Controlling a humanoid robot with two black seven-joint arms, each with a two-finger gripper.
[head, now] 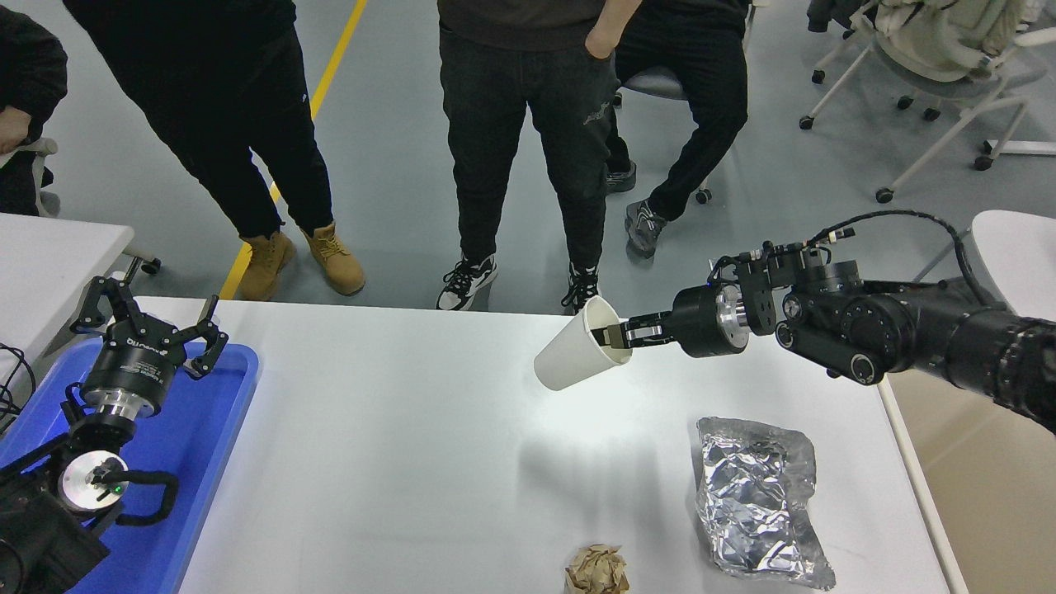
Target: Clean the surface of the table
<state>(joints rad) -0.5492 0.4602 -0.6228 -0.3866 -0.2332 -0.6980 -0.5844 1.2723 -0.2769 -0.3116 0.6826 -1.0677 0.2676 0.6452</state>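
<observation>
The white table (396, 462) fills the lower half of the view, its far edge running below the feet of the people (528, 124) who stand in dark trousers on the grey floor beyond it. The right arm (907, 338) reaches in from the right edge, and the right gripper (615, 337) is clamped on the rim of a white paper cup (573, 356), one finger inside the mouth, holding it tilted above the table with its base pointing down and left; its shadow lies on the surface underneath. A blue tray (198, 429) sits along the table's left edge, and the left arm is parked over it, the left gripper (148, 326) pointing away from the camera with its fingers spread wide and nothing between them. A crumpled sheet of foil (755, 499) lies flat near the table's right edge. A ball of brown paper (596, 569) rests at the near edge, just left of the foil.
</observation>
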